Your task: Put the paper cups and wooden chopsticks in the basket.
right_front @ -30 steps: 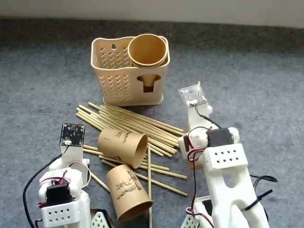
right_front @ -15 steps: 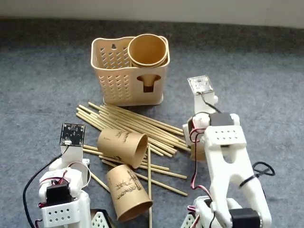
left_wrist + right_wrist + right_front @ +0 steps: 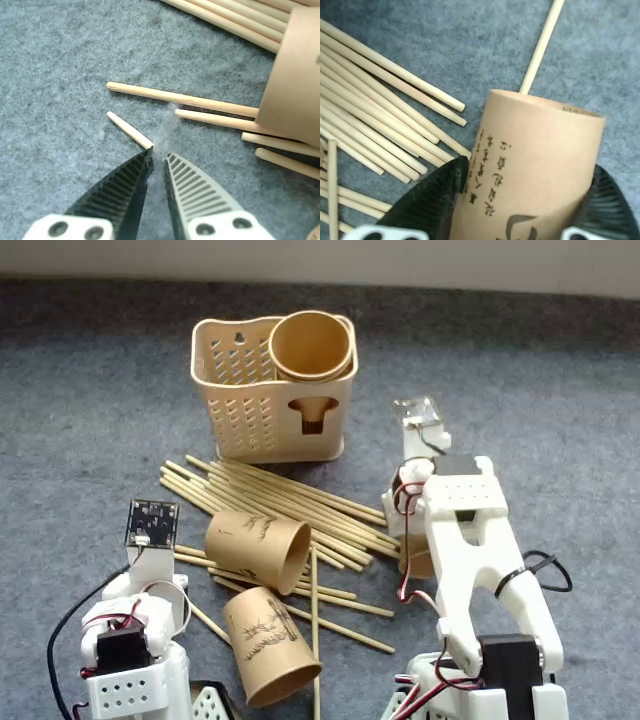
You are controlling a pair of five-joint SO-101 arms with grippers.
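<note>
On my feed the work surface is a grey carpet (image 3: pixel 90 420) with a short, fuzzy pile, running out to both sides and the near edge of the high view. Its far edge lies in a darker band. Beyond that I see a pale strip (image 3: pixel 320 258), wall or bare board, I cannot tell which. The light is soft and even, the shadows faint

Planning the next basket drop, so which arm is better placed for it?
Right. The right gripper clasps a paper cup, lowered close to the carpet; the left gripper holds nothing, over carpet beside a chopstick.
</note>
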